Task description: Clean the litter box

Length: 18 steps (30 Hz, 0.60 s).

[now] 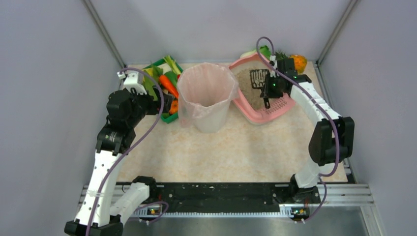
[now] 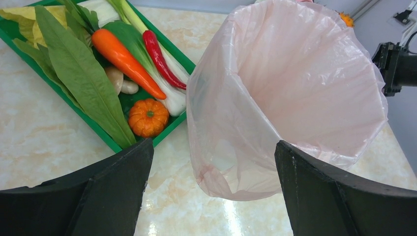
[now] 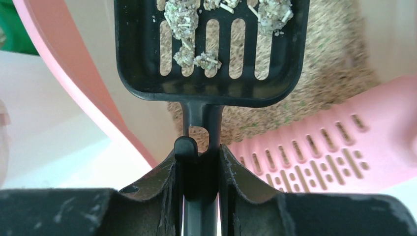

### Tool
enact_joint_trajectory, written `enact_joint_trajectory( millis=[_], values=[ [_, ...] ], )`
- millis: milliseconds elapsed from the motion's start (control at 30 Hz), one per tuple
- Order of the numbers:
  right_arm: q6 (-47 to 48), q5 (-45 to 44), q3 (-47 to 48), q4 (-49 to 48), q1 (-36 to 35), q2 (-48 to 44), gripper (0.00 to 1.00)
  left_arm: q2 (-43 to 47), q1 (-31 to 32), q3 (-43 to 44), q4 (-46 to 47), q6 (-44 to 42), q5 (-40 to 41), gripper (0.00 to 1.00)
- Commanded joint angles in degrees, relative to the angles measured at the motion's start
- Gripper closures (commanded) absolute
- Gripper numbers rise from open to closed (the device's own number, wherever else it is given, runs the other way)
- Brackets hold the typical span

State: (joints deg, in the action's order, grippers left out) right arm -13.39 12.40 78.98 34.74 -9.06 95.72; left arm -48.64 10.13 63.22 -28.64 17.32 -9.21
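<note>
The pink litter box (image 1: 282, 110) with grey-beige litter sits at the back right, its slotted lip (image 3: 344, 152) toward me. My right gripper (image 1: 268, 93) is shut on the handle of a black slotted scoop (image 1: 258, 78), held over the litter. In the right wrist view the gripper (image 3: 199, 169) clamps the handle and the scoop (image 3: 211, 49) carries several grey clumps (image 3: 182, 24). My left gripper (image 1: 167, 102) is open and empty beside the pink-lined bin (image 1: 206, 96). In the left wrist view its fingers (image 2: 123, 187) frame the near side of the bin (image 2: 290, 98).
A green tray (image 1: 162, 81) of vegetables lies behind my left gripper; it shows with a carrot, chilli and small pumpkin in the left wrist view (image 2: 167, 129). An orange fruit (image 1: 298, 62) and green items sit behind the litter box. Grey walls enclose the table.
</note>
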Motion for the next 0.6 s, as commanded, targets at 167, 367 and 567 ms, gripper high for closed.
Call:
enact_joint_trajectory(
  millis=[167, 367, 567],
  values=[
    [10.58, -31.58, 12.91, 11.78, -9.93, 3.59, 1.0, -0.05, 0.14, -0.55, 3.67, 0.55, -0.36, 0.02],
    [13.07, -33.13, 12.95, 11.63, -9.99, 3.48, 1.0, -0.14, 0.13, -0.22, 3.64, 0.43, -0.21, 0.02],
    [15.27, -33.71, 16.06, 12.66, -11.0, 4.57, 1.0, -0.62, 0.15, -0.2, 3.83, 0.43, -0.64, 0.02]
  ],
)
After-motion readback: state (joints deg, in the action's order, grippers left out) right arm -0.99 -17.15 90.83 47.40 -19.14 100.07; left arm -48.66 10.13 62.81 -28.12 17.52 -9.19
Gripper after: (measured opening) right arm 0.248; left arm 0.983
